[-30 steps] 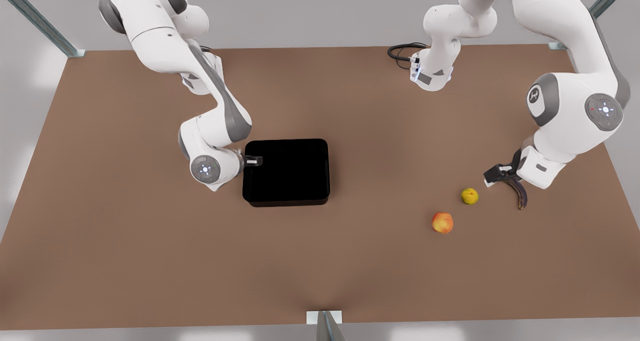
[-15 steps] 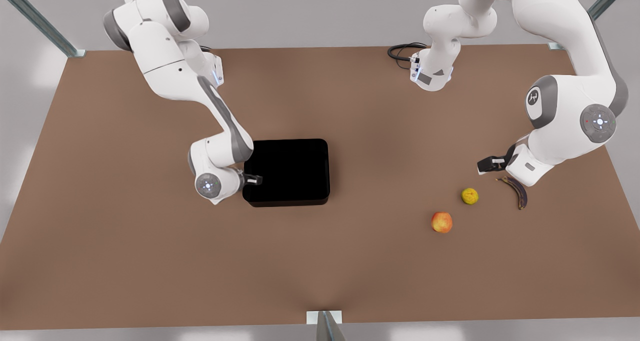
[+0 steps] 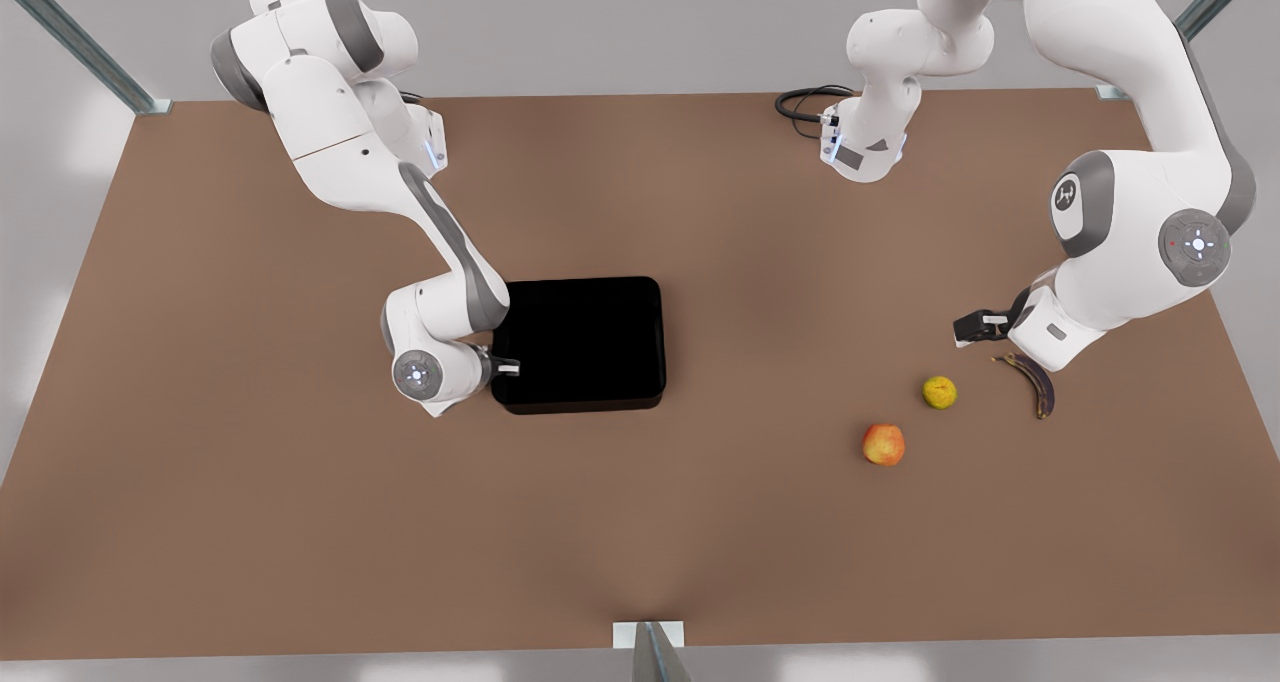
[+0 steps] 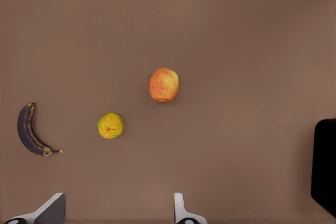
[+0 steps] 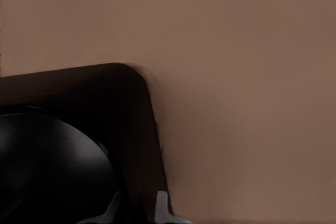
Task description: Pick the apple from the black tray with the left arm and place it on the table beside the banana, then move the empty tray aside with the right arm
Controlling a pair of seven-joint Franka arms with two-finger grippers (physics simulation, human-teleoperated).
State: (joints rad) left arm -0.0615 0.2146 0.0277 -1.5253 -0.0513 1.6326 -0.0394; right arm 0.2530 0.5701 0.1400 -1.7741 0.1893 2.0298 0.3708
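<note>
Right gripper on the black tray's wall; left gripper open above the fruit.

The right gripper (image 3: 503, 367) pinches the wall of the black tray (image 3: 580, 347), its fingers (image 5: 161, 208) narrow, one on either side of the rim. The left gripper (image 3: 972, 327) hangs over the surface (image 3: 700, 522) with its fingers (image 4: 181, 211) spread wide and nothing between them. The apple (image 3: 884, 444) lies on the surface ahead of that gripper, well apart from the tray, near a yellow fruit (image 3: 939, 392). The banana (image 3: 1035, 382) lies just beside the left gripper.
</note>
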